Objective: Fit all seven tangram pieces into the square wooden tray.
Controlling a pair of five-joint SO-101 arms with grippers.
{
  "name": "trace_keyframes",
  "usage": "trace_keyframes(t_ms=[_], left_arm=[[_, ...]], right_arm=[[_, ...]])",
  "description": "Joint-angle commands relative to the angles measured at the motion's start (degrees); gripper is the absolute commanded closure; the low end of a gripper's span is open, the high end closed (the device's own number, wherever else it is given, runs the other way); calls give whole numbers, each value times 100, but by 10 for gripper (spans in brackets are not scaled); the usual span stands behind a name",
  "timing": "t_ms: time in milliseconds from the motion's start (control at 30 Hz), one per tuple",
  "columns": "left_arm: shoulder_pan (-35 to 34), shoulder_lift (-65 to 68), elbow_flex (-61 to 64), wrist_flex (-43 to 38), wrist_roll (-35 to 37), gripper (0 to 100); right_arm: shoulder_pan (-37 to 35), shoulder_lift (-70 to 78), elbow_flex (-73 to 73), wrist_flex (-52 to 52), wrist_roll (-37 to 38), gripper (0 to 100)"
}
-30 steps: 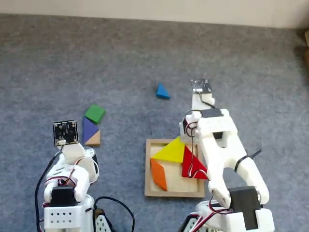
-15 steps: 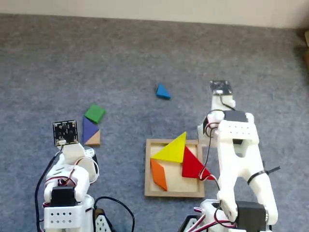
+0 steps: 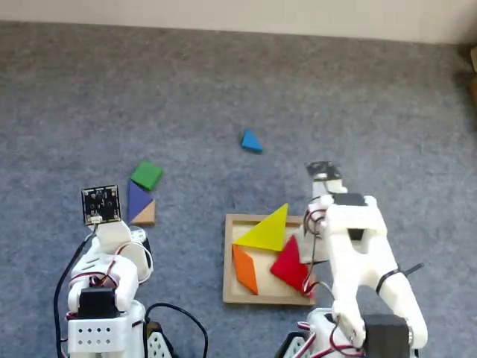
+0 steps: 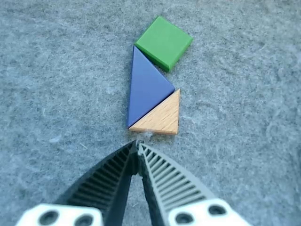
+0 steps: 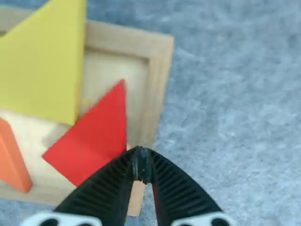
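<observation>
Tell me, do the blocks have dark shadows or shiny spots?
High view: light is soft, the blue triangle has only a faint shadow. Left wrist view: a thin dark edge beside the green square, no shiny spots. Right wrist view: no glare on the red triangle.

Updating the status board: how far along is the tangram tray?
Three of seven are in the tray: yellow triangle, tip over the rim, orange parallelogram, red triangle. In hand: nothing; the shut right gripper sits beside the red triangle at the rim. Remaining on the carpet: blue triangle, green square, indigo triangle, wooden triangle.
</observation>
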Motion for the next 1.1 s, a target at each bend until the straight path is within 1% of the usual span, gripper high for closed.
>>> trace_keyframes(t_ms=[0, 67, 133, 267, 500, 600, 667, 767, 933, 1067], left_arm=[[-84, -13, 119, 9, -35, 995], [-84, -13, 119, 9, -35, 995], [-84, -13, 119, 9, -35, 995], [-84, -13, 119, 9, -35, 995], [-84, -13, 119, 9, -35, 995], [-84, -13, 119, 9, -35, 995], [-84, -13, 119, 9, -35, 995], [-84, -13, 119, 9, -35, 995], [-84, -13, 119, 9, -35, 995], [-84, -13, 119, 9, -35, 995]], right_arm=[[-479, -207, 22, 330, 62, 991], [-593, -215, -13, 673, 53, 991], [-655, -215, -347, 945, 53, 991], [-470, -215, -1059, 1270, 44, 991], [-479, -189, -1877, 1209, 0, 991], [-690, -154, -1991, 822, -545, 991], [-963, -154, -1982, 374, -756, 991], [-1288, -145, -1815, -242, -809, 991], [-1437, -145, -1499, -1429, -809, 991], [-1675, -136, -1130, -2149, -809, 993]])
